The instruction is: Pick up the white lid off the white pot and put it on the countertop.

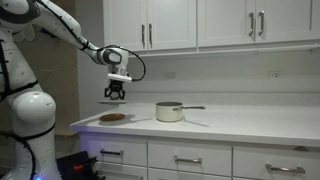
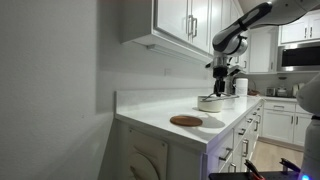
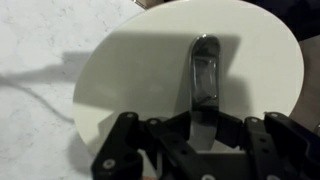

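Note:
My gripper (image 1: 117, 92) hangs in the air above the countertop (image 1: 240, 125), to the side of the white pot (image 1: 170, 112). It is shut on the raised handle of the white lid (image 3: 150, 70), which fills the wrist view, the jaws (image 3: 197, 118) clamped on the handle's near end. In an exterior view the lid (image 1: 112, 99) shows as a thin disc under the fingers. The pot stands on the counter without the lid, its long handle sticking out sideways. The gripper (image 2: 221, 80) and pot (image 2: 210, 102) also show in both exterior views.
A flat reddish-brown round disc (image 1: 113, 117) lies on the countertop below the gripper and also shows nearer the camera in an exterior view (image 2: 186, 120). Wall cabinets (image 1: 200, 22) hang above. The counter's front edge (image 1: 150, 136) tops drawers with bar handles.

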{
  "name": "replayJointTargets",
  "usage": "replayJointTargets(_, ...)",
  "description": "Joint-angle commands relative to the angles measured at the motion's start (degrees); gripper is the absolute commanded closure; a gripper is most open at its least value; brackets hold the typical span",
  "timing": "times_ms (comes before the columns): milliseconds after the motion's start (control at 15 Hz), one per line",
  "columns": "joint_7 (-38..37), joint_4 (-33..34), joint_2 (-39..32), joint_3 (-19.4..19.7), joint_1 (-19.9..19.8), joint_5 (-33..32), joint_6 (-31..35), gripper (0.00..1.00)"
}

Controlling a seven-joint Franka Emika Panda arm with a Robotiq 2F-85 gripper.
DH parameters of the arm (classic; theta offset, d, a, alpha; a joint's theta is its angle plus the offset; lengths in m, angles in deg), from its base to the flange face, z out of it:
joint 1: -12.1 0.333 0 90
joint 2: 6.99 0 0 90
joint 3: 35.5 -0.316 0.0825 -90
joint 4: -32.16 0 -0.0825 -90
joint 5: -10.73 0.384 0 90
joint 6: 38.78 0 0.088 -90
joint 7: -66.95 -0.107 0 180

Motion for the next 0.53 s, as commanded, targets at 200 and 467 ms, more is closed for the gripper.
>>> replayJointTargets(200, -2.1, -7.16, 6.23, -0.81, 4.63, 3.37, 3.65, 1.0)
replayJointTargets(467, -1.34, -12.18, 9.56, -0.35, 6.73, 7.03, 8.38, 1.0)
